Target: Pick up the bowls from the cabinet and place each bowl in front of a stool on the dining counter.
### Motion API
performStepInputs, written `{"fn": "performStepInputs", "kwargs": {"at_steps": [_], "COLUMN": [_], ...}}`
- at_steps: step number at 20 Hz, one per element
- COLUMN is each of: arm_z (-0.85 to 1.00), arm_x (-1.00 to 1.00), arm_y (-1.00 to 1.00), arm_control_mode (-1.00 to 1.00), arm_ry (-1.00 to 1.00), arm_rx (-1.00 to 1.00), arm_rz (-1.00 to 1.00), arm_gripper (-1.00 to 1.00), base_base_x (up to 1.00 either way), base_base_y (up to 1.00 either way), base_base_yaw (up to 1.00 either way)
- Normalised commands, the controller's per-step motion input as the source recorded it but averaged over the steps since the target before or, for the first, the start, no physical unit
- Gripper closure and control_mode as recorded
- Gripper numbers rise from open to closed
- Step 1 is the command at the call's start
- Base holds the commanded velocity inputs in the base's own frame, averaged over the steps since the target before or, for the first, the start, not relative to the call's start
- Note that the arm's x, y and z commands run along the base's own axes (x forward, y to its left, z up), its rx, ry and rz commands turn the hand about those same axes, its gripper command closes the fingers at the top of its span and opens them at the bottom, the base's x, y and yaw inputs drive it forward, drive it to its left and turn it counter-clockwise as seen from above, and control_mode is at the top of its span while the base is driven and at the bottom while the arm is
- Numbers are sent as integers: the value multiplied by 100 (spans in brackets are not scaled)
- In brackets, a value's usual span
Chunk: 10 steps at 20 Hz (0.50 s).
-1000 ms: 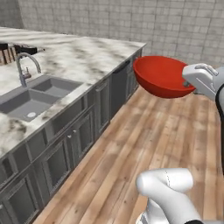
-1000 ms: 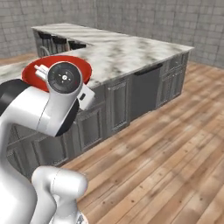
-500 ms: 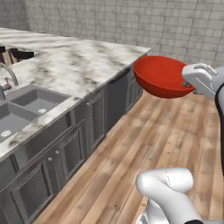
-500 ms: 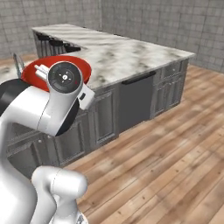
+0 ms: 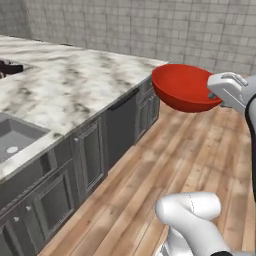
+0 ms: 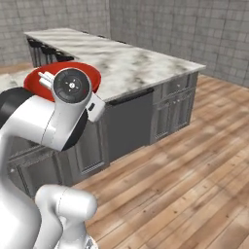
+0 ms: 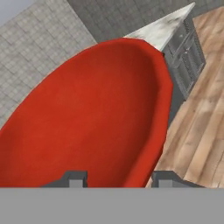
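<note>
Red bowl [image 5: 184, 87], nothing inside, rim pinched between the half-closed fingers [image 7: 75, 178] above the wooden floor [image 5: 165, 165].

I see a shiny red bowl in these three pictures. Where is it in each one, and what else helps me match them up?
Left base view: the red bowl is at upper right, held in the air at the hand, in front of the marble counter's corner.
Right base view: its rim peeks out at upper left behind the white arm.
Hand view: it spreads across the middle and left.
Shared landmark: the marble counter, over the dark grey cabinets.
</note>
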Motion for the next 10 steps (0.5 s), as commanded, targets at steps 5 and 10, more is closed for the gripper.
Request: {"fn": "performStepInputs", "kwargs": {"at_steps": [5,10], "arm_z": [0,0], "arm_x": [0,0], "arm_y": [0,0], "arm_control_mode": [100,100], "arm_ry": [0,0], "arm_rx": [0,0], "arm_rz": [0,0], "arm_gripper": [100,100], "base_base_x": [99,98], "base_base_y": [-100,-100], "base_base_yaw": [0,-5]}}
